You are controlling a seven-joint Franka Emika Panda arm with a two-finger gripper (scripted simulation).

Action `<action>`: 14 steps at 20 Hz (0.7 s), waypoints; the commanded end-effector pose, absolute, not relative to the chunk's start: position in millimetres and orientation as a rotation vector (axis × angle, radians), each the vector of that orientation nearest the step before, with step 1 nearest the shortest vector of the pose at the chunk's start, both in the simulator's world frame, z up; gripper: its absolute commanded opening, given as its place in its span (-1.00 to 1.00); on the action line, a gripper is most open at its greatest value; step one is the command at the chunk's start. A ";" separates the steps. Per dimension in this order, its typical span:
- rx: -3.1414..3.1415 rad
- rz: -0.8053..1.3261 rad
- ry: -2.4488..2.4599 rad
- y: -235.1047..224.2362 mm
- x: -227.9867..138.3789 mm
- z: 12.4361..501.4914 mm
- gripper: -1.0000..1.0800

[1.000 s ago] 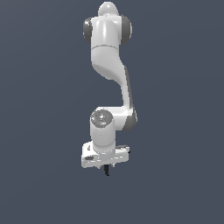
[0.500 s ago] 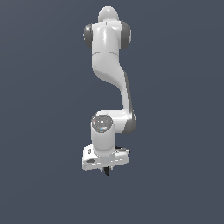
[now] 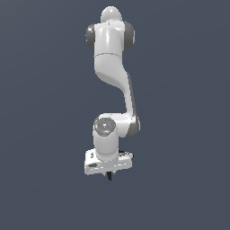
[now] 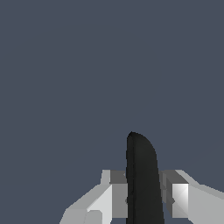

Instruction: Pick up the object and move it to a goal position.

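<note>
Closest to the wrist camera, the white two-fingered gripper (image 4: 142,199) is around the small black spring clamp (image 4: 141,179): a grey finger pad (image 4: 119,199) presses one flank of the dark body and the opposite pad stands a little off the other, with a narrow gap visible on that side. From here the clamp reads as a narrow, rounded black blade standing up between the fingers (its handles and any coloured tip are hidden or out of frame). Behind it is only a flat slate-grey field; no worktop edge or corner shows, so the clamp cannot be placed against one.

In the exterior view, the white jointed robot arm (image 3: 112,81) hangs down from its grey-capped shoulder, bends at the elbow and ends in the gripper (image 3: 109,174). A short black sliver of the clamp (image 3: 109,176) pokes out just under the hand, still resting on the plain grey surface.
</note>
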State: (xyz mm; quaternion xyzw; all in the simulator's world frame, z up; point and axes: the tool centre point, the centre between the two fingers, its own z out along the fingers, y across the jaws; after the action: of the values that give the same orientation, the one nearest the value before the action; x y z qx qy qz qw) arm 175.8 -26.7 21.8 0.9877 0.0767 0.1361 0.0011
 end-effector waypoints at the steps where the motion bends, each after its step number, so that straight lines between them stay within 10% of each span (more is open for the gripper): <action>1: 3.101 0.427 0.241 -26.7 175.7 21.9 -1.00; 14: 3.101 0.427 0.241 -18.1 162.4 51.1 -1.00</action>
State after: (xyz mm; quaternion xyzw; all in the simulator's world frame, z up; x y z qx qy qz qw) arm 163.8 -20.0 42.3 0.9880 0.0765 0.1339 0.0009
